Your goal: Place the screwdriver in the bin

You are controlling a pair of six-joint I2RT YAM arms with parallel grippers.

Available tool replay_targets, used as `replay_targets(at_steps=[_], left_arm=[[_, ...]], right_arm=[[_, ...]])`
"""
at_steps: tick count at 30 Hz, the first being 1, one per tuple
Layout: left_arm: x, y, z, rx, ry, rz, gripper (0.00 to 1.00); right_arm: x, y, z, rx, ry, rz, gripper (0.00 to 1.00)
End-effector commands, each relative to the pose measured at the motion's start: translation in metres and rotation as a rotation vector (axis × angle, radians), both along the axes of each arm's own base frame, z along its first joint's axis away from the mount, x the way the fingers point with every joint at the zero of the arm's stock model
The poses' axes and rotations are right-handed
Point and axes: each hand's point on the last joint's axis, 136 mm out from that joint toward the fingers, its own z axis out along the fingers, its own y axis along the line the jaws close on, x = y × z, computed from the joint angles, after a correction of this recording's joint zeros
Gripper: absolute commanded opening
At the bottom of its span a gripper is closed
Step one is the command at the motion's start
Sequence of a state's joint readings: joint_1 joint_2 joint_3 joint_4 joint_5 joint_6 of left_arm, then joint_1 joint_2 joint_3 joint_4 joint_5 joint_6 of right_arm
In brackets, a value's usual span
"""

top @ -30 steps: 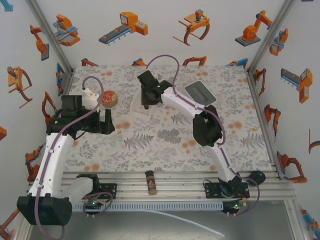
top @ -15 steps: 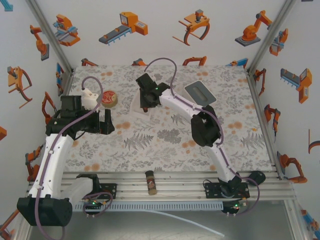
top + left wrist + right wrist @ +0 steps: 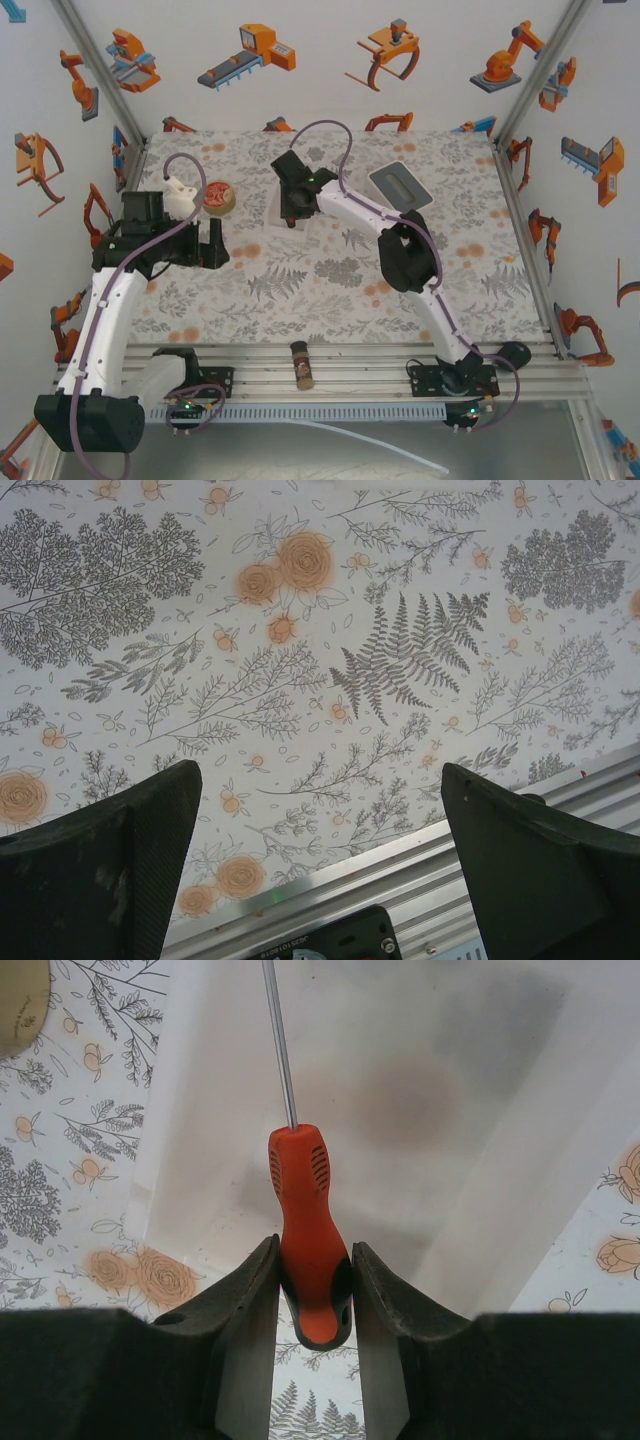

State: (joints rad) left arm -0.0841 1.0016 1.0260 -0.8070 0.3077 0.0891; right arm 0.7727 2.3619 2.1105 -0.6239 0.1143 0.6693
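At the lower centre of the right wrist view, the right gripper (image 3: 315,1265) pinches the screwdriver (image 3: 300,1185) by its orange-red handle, with the shaft pointing up-frame over the bin (image 3: 450,1080). The tool looks light and rigid. The ribbed handle is the better place to hold, since the thin shaft is likely to slip. The left gripper (image 3: 320,780) gapes empty.

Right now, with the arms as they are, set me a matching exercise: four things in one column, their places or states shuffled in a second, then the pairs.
Column one
1. screwdriver
2. bin
3. left claw
4. brown bottle

Column two
A. open, over the bare floral tabletop
B. lying on the metal rails at the near edge
C. handle pinched in the right claw
D. white plastic, below the held tool's shaft

Pairs: 1-C, 2-D, 3-A, 4-B
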Motion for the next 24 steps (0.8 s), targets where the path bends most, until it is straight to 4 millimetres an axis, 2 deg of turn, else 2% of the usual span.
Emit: replay_targets(at_steps=[1,24], left_arm=[[-0.001,-0.001,0.002,-0.021,-0.006,0.003,0.97],[0.0,-0.001,0.002,-0.02,-0.013,0.005,0.97]], right_arm=[[-0.002,-0.001,0.003,-0.006,-0.007,-0.036,0.19],[-0.002,0.001,-0.02,-0.034,0.031,-0.044,0.3]])
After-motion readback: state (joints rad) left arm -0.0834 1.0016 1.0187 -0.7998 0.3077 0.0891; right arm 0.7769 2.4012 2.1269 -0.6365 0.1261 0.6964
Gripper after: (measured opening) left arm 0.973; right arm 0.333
